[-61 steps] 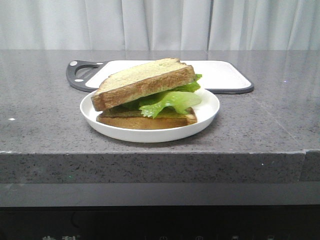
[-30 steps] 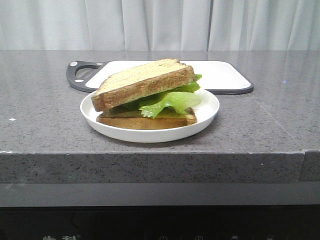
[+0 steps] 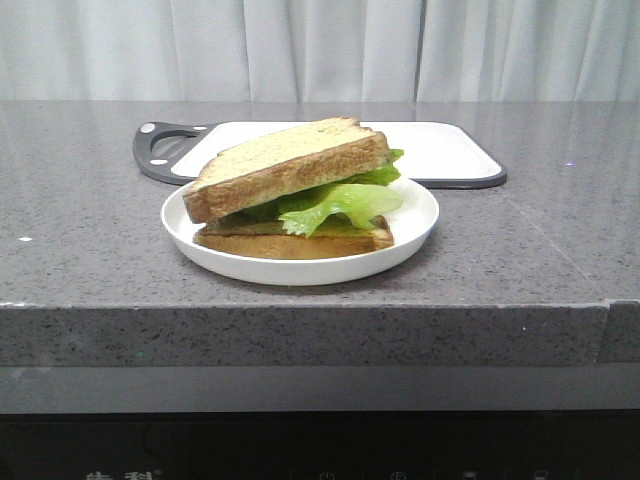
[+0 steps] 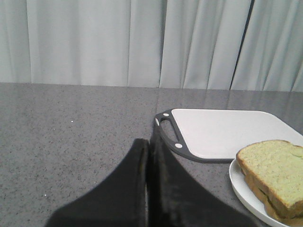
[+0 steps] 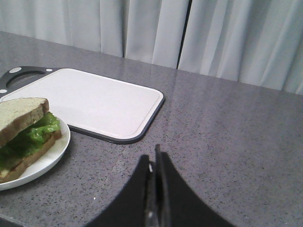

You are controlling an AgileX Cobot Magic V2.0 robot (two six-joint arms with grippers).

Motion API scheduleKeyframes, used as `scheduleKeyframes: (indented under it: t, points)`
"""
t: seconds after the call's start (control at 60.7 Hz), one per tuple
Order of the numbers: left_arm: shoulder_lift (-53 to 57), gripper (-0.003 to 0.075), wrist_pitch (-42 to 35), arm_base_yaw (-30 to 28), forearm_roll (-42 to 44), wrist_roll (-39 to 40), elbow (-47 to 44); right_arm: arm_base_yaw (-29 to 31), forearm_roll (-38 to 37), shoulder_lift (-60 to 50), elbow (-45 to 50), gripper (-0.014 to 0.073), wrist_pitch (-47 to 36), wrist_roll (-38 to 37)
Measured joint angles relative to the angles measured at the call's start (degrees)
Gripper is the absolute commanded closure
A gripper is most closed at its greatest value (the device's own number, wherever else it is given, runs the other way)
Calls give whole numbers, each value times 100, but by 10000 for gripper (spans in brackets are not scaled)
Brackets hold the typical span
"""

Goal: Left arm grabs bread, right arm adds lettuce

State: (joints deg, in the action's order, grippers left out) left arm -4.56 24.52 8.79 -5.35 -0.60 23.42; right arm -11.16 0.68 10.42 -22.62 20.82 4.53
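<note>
The thick square slice of tan bread with a dark brown crust [image 3: 287, 165] is seen lying on top of the stack on the round white plate [image 3: 415, 225], tilted so that its left front corner sits lower than its right rear edge. Directly beneath it, the ruffled light green lettuce leaf [image 3: 340, 203] is sandwiched, with its frilled edge protruding on the right and front. Under the lettuce, a thinner slice of bread with a paler golden crust [image 3: 300, 241] rests flat on the plate. The stack is observed in both wrist views as well: the top slice [image 4: 274, 168] at the plate's edge [image 4: 241, 189], and, in the right one only, the lettuce [image 5: 33, 135] showing between the two slices.

Behind the plate, a white rectangular cutting board with a dark grey rim and handle [image 3: 445, 150] lies flat on the grey speckled stone countertop [image 3: 90, 250]; its handle end points left. Board and plate appear close together in the front view; contact cannot be determined. White pleated curtains [image 3: 320, 45] hang behind the counter.

Neither arm is seen in the front view. The left gripper [image 4: 147, 163] is recorded with its two black wedge fingers pressed together, nothing between them, over bare countertop to the left of the board and plate. The right gripper [image 5: 155, 172] is likewise closed tip to tip and empty, over the countertop to the right of the plate, apart from it.
</note>
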Motion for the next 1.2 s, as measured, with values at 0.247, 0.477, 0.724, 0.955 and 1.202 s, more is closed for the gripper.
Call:
scheduleKeyframes:
  t: [0.247,0.477,0.724,0.955,1.202]
  points:
    - [172,740,66,0,-22,0,-99,0,0,-104,37,651,10,0]
    - [172,739,66,0,-24,0,-99,0,0,-104,37,651,10,0]
    - [172,739,66,0,-24,0,-99,0,0,-104,49,651,10,11]
    - [172,739,66,0,-34,0,-99,0,0,-104,49,651,10,11]
    - [172,739,66,0,-34,0,-99,0,0,-104,49,651,10,11]
